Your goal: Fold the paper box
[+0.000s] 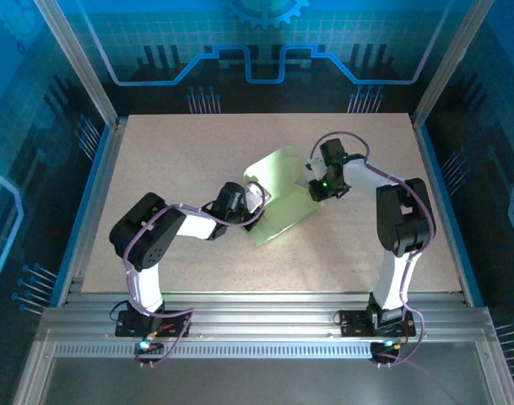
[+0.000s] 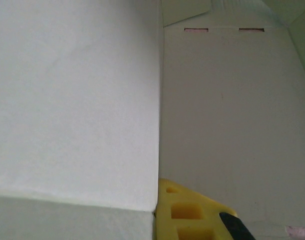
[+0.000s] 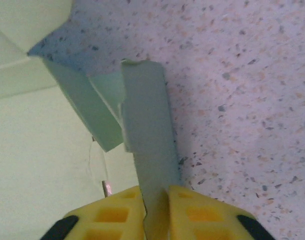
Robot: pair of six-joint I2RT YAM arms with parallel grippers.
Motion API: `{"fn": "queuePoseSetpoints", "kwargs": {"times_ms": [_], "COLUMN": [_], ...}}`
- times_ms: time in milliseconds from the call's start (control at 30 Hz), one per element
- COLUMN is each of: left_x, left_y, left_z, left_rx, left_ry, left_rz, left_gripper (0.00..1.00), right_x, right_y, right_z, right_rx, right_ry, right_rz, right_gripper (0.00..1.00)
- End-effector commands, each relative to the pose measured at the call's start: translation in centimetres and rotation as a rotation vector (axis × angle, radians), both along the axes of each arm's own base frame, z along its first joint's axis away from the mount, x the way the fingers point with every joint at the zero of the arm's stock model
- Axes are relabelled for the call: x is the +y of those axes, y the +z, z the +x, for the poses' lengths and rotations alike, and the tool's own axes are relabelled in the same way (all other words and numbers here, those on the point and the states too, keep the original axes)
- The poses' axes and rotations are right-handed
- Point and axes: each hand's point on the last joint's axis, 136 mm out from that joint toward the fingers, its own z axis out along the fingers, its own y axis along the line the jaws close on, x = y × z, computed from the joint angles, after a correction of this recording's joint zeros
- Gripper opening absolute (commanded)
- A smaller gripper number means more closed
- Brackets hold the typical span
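Note:
The paper box (image 1: 282, 190) is a pale green card sheet lying partly folded in the middle of the table, one panel tilted up towards the back. My left gripper (image 1: 255, 198) is at its left edge, shut on an upright panel (image 2: 72, 100). One yellow finger (image 2: 185, 210) presses against that panel's edge and the other is hidden behind the card. The flat base (image 2: 227, 115) has two slots at its far end. My right gripper (image 1: 317, 187) is at the box's right side, shut on a narrow flap (image 3: 147, 120) pinched between both yellow fingers (image 3: 112, 215) over the tabletop.
The speckled beige table (image 1: 181, 143) has free room left, right and in front of the sheet. Blue-lit enclosure walls and metal posts (image 1: 88, 84) ring it. A ribbed aluminium rail (image 1: 257, 325) runs along the near edge by the arm bases.

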Motion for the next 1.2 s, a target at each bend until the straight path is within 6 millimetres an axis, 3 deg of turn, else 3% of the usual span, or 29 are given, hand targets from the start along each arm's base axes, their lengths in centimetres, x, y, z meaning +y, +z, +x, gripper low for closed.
{"fn": "queuePoseSetpoints", "kwargs": {"times_ms": [0, 133, 200, 433, 633, 833, 1000, 1167], "left_x": [1.1, 1.1, 1.1, 1.1, 1.0, 0.8, 0.7, 0.7], "left_y": [-3.2, -3.3, -3.2, -3.4, -3.6, -3.5, -3.4, -3.5], "left_z": [-1.3, -1.3, -1.3, -1.4, -1.5, -1.4, -1.4, -1.4], "left_rx": [0.081, 0.083, 0.084, 0.082, 0.083, 0.083, 0.083, 0.064], "left_ry": [-0.001, -0.002, -0.001, -0.007, -0.016, -0.016, -0.016, -0.018], "left_rz": [0.103, 0.101, 0.1, 0.114, 0.133, 0.126, 0.122, 0.126], "left_gripper": [0.06, 0.06, 0.06, 0.06, 0.05, 0.05, 0.05, 0.05], "right_x": [0.5, 0.2, 0.4, 1.1, 0.6, 2.7, 5.8, 5.7], "right_y": [1.1, 1.5, 1.6, 3.8, 5.2, 6.3, 6.0, 4.2], "right_z": [0.0, 0.2, 0.2, 0.1, -0.2, -0.7, -2.2, -2.2], "right_rx": [-0.009, -0.02, -0.016, -0.052, -0.075, -0.057, -0.04, -0.023], "right_ry": [0.015, 0.001, -0.001, 0.012, 0.033, 0.02, 0.08, 0.084], "right_rz": [0.022, 0.025, 0.048, 0.099, 0.034, 0.053, 0.046, -0.002], "right_gripper": [0.15, 0.14, 0.06, 0.07, 0.07, 0.06, 0.08, 0.1]}}
